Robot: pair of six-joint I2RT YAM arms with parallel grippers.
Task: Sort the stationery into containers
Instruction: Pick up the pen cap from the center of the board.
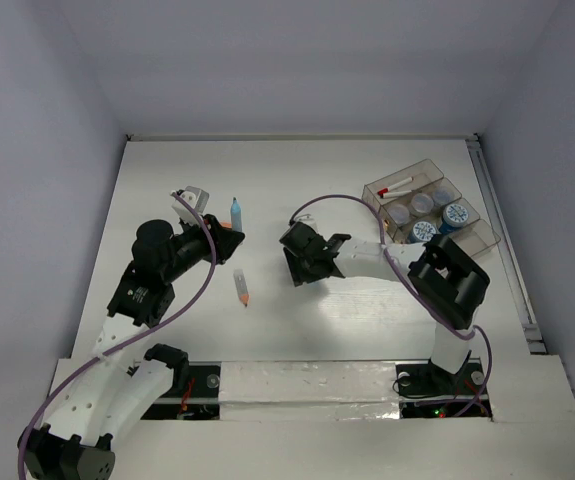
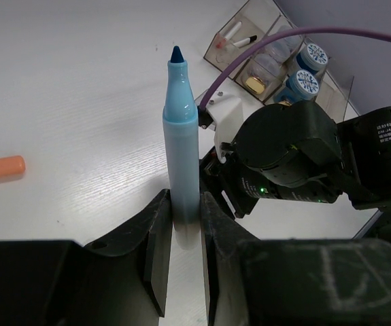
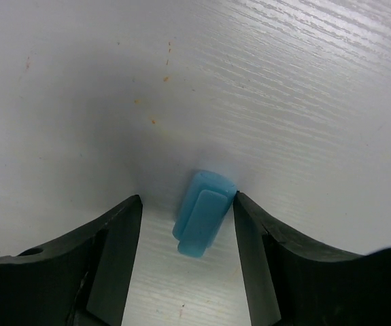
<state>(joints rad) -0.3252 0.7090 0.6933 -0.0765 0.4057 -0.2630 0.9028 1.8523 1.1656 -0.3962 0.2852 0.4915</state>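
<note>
My left gripper [image 2: 185, 204] is shut on the lower end of an uncapped light-blue marker [image 2: 181, 129], which points away from it; both show in the top view, the gripper [image 1: 229, 232] and the marker [image 1: 235, 213]. My right gripper [image 3: 187, 198] is open and points down at the table, with a light-blue cap [image 3: 203, 221] lying between its fingers and touching the right one. In the top view this gripper [image 1: 299, 272] is at mid-table. An orange marker [image 1: 241, 287] lies on the table between the arms. A tiny orange stub [image 2: 3, 166] lies left of the blue marker.
The clear divided tray [image 1: 475, 238] stands at the far right and holds blue-lidded jars [image 1: 456, 213], paler jars [image 1: 422, 203] and a red-tipped stick [image 1: 397, 187]. It also shows in the left wrist view [image 2: 214, 54], behind the right arm's black wrist [image 2: 287, 153].
</note>
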